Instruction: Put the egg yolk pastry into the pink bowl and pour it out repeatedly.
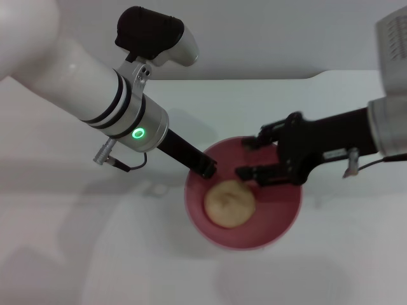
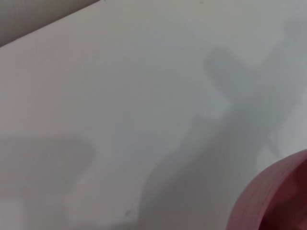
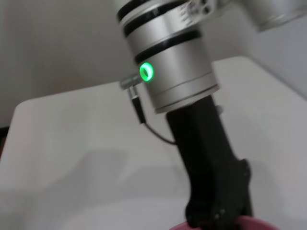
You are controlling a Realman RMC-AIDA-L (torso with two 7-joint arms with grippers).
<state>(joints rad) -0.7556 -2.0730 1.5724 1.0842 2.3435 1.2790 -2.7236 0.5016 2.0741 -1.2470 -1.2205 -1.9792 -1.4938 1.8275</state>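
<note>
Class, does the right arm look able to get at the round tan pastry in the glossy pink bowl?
Probably yes: the right hand is open above the bowl, the pastry lies uncovered, and the left hand holds the far rim.

pink bowl [image 1: 280,225]: plastic look, smooth plain inside, mild sheen. egg yolk pastry [image 1: 229,203]: matt tan crust, slightly dimpled. table [image 1: 95,254]: smooth matt white. left claw [image 1: 207,168]: matt black, on a brushed silvery metal wrist collar [image 1: 137,124]. right claw [image 1: 251,159]: matt black, hard-looking
</note>
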